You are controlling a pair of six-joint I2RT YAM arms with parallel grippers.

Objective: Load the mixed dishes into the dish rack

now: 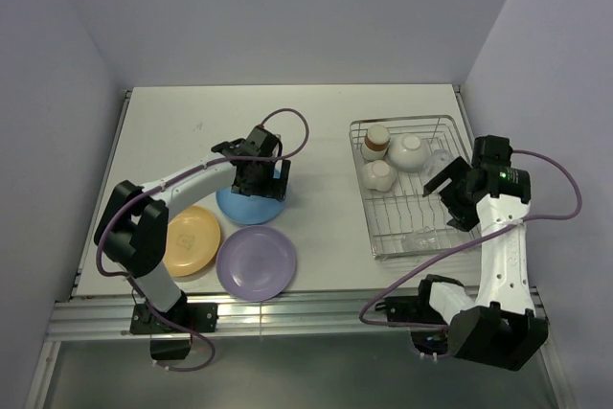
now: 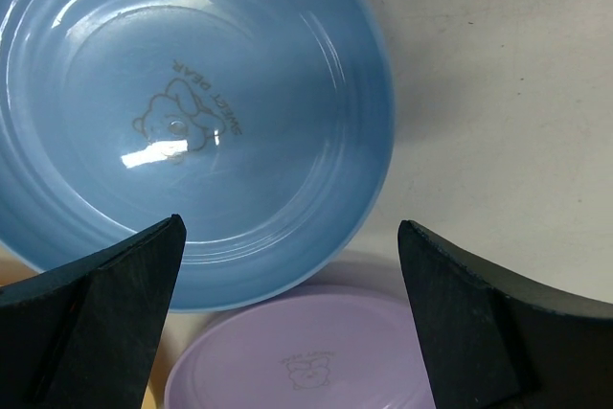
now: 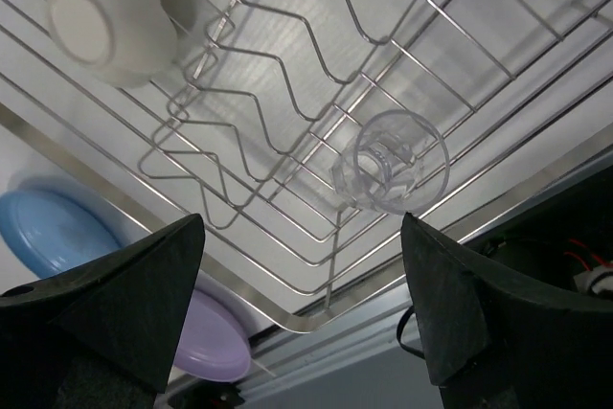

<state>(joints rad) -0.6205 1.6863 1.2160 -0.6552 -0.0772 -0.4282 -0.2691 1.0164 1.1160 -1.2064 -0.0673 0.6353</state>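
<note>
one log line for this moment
left hand: open over blue plate | right hand: open over clear glass in dish rack | purple plate: on table

The blue plate [image 2: 192,112] reads "SWEET BEAR" at its centre — upside down, by a bear outline. The purple plate [image 2: 297,359], bottom centre, has a mark too faint to read.

Three plates [image 1: 257,261] left of the dish rack [image 1: 402,213], bowl [image 1: 409,152] and glass [image 3: 400,162] inside it.
</note>
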